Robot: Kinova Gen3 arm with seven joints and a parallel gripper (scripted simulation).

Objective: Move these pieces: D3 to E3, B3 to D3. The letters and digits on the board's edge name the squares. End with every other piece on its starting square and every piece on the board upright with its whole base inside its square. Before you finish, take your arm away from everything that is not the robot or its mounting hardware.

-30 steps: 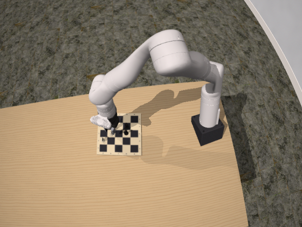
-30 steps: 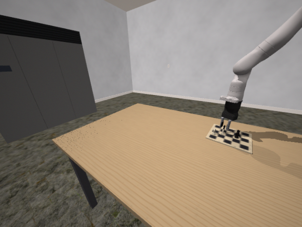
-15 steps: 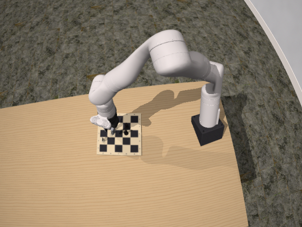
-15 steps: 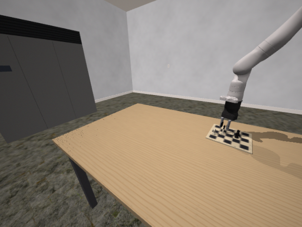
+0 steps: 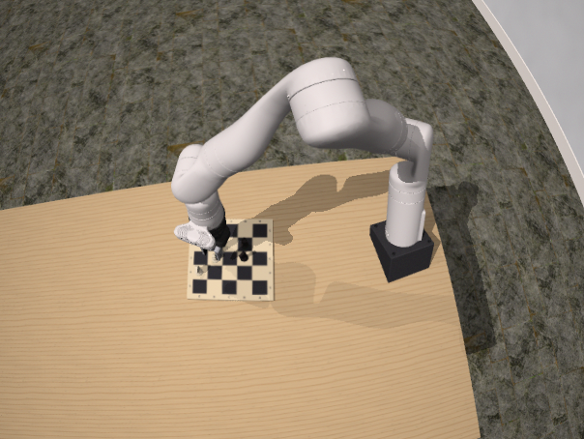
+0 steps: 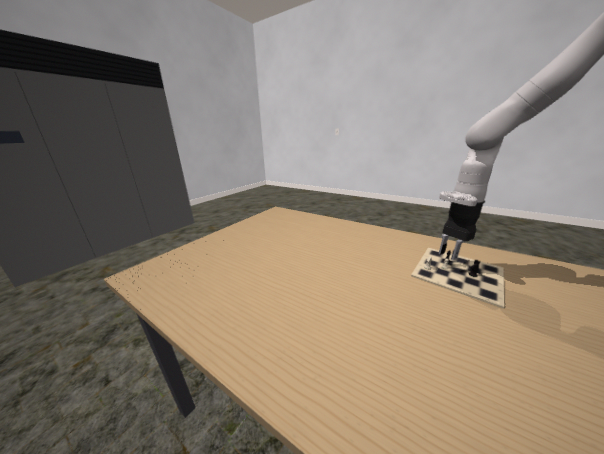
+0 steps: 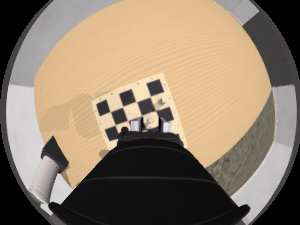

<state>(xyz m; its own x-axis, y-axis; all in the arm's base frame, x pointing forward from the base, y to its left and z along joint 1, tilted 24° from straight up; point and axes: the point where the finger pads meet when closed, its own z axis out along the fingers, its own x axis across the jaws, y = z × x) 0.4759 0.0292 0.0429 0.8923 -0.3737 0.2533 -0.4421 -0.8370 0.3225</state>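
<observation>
Nearest to me runs the long pale wooden table; far along it lies the small square checkered board of cream and black squares. Over its far-left part hangs the black two-finger gripper of the white arm, pointing straight down; its fingers stand spread apart, and between them, lower, a small pale piece stands upright on the board; I judge that nothing is pinched yet. A larger black piece stands well to the right, and a small pale grey piece near the left edge. The letters on the rim are too small for me to read, so I cannot tell which square is which. To do this step well, I think the fingers should come down evenly on both sides of the pale piece, centred; then close gently, and lift straight so the neighbours are not touched. Behind the table, a dark grey cabinet stands by the wall.
</observation>
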